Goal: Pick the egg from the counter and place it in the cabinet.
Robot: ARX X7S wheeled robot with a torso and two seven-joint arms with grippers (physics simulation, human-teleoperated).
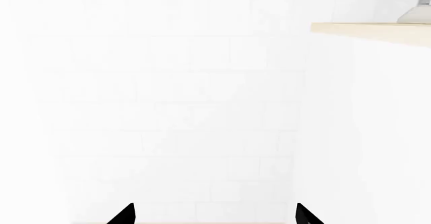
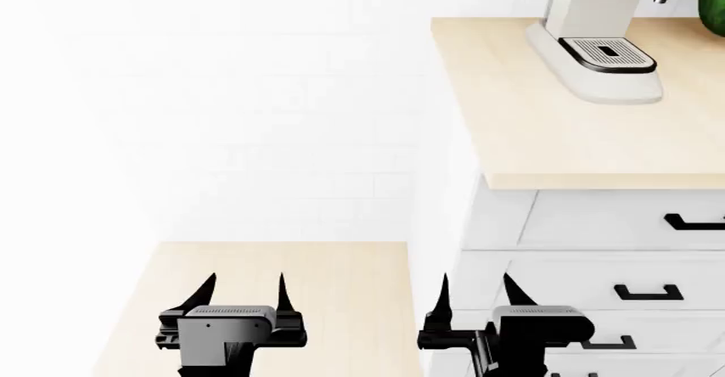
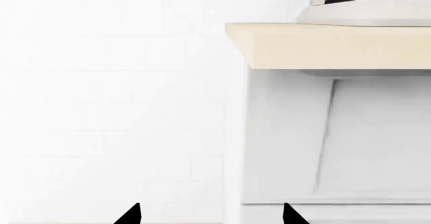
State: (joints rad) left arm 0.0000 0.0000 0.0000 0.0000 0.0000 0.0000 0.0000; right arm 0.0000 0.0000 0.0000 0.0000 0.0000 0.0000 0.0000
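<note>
Both your left gripper (image 2: pixel 243 288) and right gripper (image 2: pixel 474 288) hang open, empty; egg unseen, so swinging toward the counter (image 2: pixel 544 131) risks clipping the coffee machine (image 2: pixel 595 42).

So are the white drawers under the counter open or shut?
Shut. In the head view the drawer fronts sit flat, flush with each other under the counter, black handles in line, none pulled out.
</note>
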